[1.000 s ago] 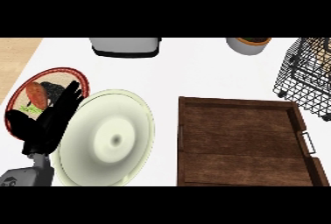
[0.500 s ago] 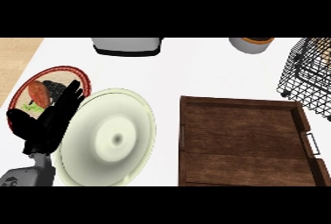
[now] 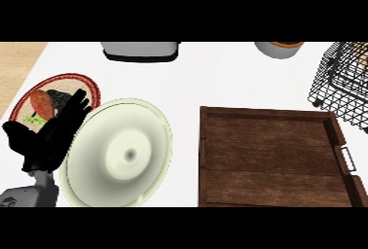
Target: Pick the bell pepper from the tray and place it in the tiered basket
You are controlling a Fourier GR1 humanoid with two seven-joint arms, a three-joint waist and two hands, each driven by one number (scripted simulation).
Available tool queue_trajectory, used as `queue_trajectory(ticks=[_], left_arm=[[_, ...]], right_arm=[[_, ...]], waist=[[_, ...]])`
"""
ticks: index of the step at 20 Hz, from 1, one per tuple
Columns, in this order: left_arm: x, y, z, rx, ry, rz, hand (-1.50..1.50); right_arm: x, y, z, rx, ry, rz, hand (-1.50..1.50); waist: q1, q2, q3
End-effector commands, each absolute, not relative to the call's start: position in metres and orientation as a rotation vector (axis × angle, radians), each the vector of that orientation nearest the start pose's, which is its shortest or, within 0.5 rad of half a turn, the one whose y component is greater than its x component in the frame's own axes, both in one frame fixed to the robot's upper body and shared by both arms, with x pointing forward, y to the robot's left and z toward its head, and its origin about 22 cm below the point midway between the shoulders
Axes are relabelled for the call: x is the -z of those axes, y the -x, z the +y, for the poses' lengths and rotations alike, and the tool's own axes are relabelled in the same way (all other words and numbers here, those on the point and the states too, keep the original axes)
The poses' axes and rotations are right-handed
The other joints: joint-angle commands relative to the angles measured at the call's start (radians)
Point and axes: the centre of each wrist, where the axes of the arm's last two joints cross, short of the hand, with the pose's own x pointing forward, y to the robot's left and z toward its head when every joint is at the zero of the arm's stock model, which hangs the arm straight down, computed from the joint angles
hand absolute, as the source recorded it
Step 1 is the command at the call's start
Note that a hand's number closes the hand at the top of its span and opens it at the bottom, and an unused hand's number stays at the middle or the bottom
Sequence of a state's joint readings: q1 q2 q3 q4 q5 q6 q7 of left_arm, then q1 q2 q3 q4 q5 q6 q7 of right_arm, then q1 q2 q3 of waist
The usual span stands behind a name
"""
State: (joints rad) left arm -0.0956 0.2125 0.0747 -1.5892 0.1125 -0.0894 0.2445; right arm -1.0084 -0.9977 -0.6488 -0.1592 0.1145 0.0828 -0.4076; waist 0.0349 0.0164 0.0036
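At the kitchen counter [image 3: 215, 82], the left robot hand [image 3: 47, 141] rests open near the view's left edge, fingers straight and holding nothing. Its fingertips lie over a red-rimmed plate [image 3: 70, 77] of food, and its palm sits beside a pale green plate [image 3: 119, 155]. The right robot hand is out of sight. No bell pepper shows anywhere: the wooden tray [image 3: 269, 113] presents only bare boards (its near edge is cut off). The tiered basket [image 3: 345, 87], a black wire frame at upper right, runs off the picture, so whatever it holds cannot be made out. The pick looks not yet begun. The next move calls for finding the pepper, then bringing a hand over the tray. A grey appliance [image 3: 140, 51] and a plant pot are clipped at the far edge.
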Motion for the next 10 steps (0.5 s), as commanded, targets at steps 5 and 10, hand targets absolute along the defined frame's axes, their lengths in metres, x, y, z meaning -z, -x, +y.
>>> queue_trajectory(ticks=[5, 10], left_arm=[[-0.05, -0.261, 0.28, 0.116, -0.067, -1.456, 0.0], [-0.037, -0.259, 0.282, 0.111, -0.047, -1.44, 0.0]], right_arm=[[-0.238, -0.269, -0.597, 0.559, 0.81, -1.797, -1.5], [-0.244, -0.222, -0.625, 0.558, 0.843, -1.812, -1.5]], waist=[[-0.001, 0.003, 0.003], [-0.019, 0.004, 0.005]])
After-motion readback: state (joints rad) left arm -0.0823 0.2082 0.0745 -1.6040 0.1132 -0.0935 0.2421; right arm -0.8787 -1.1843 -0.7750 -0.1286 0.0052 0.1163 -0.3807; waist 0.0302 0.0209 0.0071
